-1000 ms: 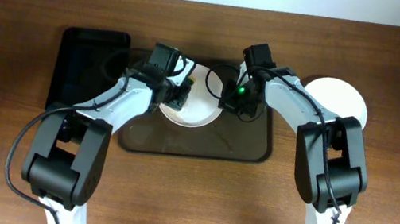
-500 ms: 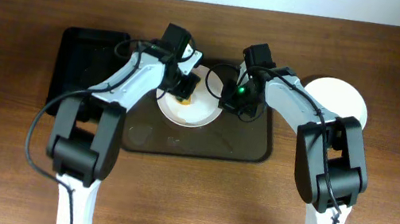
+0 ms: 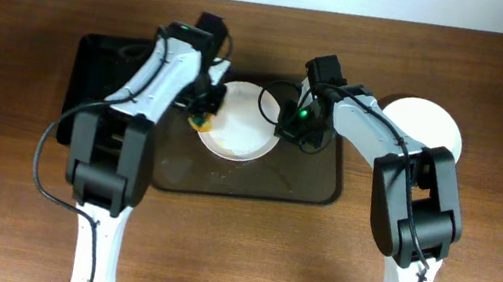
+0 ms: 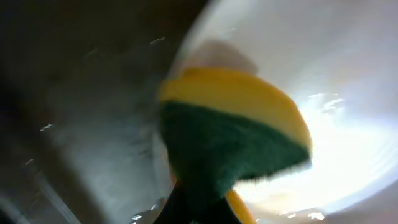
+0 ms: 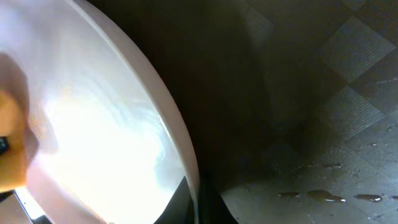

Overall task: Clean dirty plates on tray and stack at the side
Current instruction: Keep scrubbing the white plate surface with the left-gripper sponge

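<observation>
A white plate (image 3: 240, 131) lies on the dark brown tray (image 3: 256, 177), at its back middle. My right gripper (image 3: 283, 126) is shut on the plate's right rim; the rim shows between its fingers in the right wrist view (image 5: 186, 168). My left gripper (image 3: 203, 113) is shut on a yellow and green sponge (image 4: 230, 134) and holds it at the plate's left rim, seen close up in the left wrist view. Another white plate (image 3: 426, 128) sits on the table to the right of the tray. No third plate shows separately.
A black rectangular bin (image 3: 104, 82) stands to the left of the tray, under my left arm. Water drops lie on the tray floor (image 5: 323, 196). The wooden table (image 3: 476, 258) runs all round.
My left gripper has swept the sponge from the plate's middle to its left rim, and the left arm has swung left. The right gripper holds still on the rim.
</observation>
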`<state>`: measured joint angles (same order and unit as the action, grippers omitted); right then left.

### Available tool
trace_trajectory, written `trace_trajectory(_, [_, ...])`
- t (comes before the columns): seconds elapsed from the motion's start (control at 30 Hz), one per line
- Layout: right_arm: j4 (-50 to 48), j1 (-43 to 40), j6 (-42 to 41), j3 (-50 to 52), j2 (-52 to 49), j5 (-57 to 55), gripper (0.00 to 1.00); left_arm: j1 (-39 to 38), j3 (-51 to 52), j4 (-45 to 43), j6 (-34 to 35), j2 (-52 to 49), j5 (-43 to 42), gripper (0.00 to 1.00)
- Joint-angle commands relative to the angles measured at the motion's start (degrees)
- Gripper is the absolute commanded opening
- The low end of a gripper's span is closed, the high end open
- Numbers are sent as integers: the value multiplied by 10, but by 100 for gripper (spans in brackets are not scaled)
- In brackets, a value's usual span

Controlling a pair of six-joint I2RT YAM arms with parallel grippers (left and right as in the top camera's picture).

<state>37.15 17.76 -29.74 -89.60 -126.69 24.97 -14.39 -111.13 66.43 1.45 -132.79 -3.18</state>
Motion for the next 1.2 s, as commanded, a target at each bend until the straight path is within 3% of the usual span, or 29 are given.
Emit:
trace_trajectory(0.0, [5, 2, 4, 10, -13, -20, 4, 18, -11, 20, 15, -12, -34, 0])
trace_trajectory(0.1, [5, 2, 4, 10, -13, -20, 4, 4, -11, 10, -7, -12, -69, 0])
trace_trajectory(0.5, [5, 2, 6, 10, -13, -21, 4, -55, -11, -98, -9, -23, -71, 0])
trace_trajectory(0.7, [5, 2, 6, 10, -13, -21, 4, -53, -10, -63, -9, -56, -65, 0])
trace_trajectory(0.9, [5, 2, 6, 10, -13, -21, 4, -49, -10, 14, -4, -75, 37, 0])
trace_trajectory(1.17, [5, 2, 6, 10, -13, -21, 4, -10, -10, 3, 59, -75, 56, 0])
